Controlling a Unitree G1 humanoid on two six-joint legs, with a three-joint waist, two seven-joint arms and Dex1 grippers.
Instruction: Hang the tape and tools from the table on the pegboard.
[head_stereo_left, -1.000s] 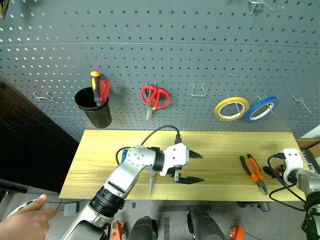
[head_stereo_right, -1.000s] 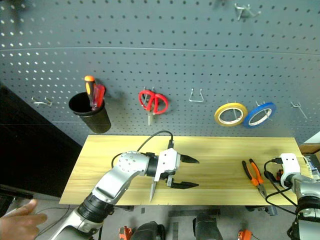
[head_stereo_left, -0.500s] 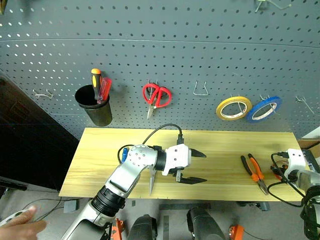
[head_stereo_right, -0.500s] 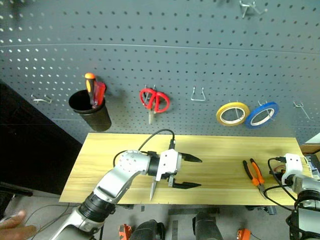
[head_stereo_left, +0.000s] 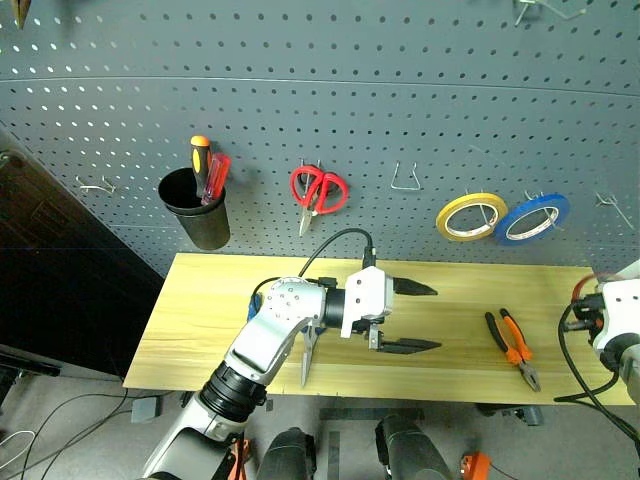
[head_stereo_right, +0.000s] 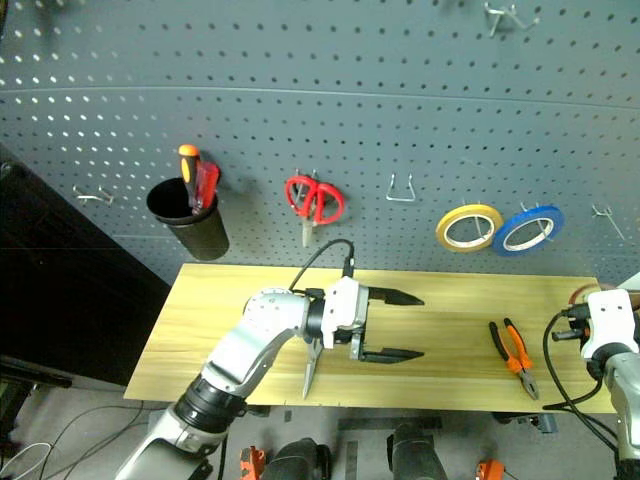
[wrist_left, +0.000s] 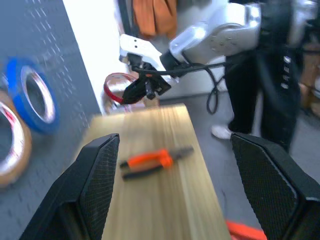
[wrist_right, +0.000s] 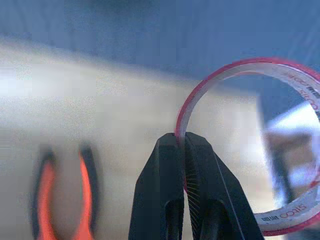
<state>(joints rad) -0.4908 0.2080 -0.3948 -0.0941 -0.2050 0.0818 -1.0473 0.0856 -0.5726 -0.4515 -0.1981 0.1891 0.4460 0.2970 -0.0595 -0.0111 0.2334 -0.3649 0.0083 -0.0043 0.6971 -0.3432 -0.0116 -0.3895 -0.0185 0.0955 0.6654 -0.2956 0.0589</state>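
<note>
- Nearest, in the lower middle of the head views, the left gripper reaches level toward the right over the table, its two black fingers spread wide with nothing between them.
- Just beside that arm, one pair of steel scissors lies on the wood with its blade tip toward the front edge; a bit of blue shows behind the arm, most of it hidden.
- At the right edge of the frame the right gripper is clenched on the rim of the red tape ring, which stands up from the fingertips in its wrist view; the left wrist view shows the same ring held off the far end of the table.
- One pair of orange-and-black pliers lies on the right part of the tabletop, apart from both grippers.
- Behind, the pegboard fills the upper frame. On it, left to right: one black cup with two screwdrivers, one pair of red-handled scissors, one bare wire hook, one yellow tape roll, one blue tape roll.
- More wire hooks stand at the far left and far right of the panel.
</note>
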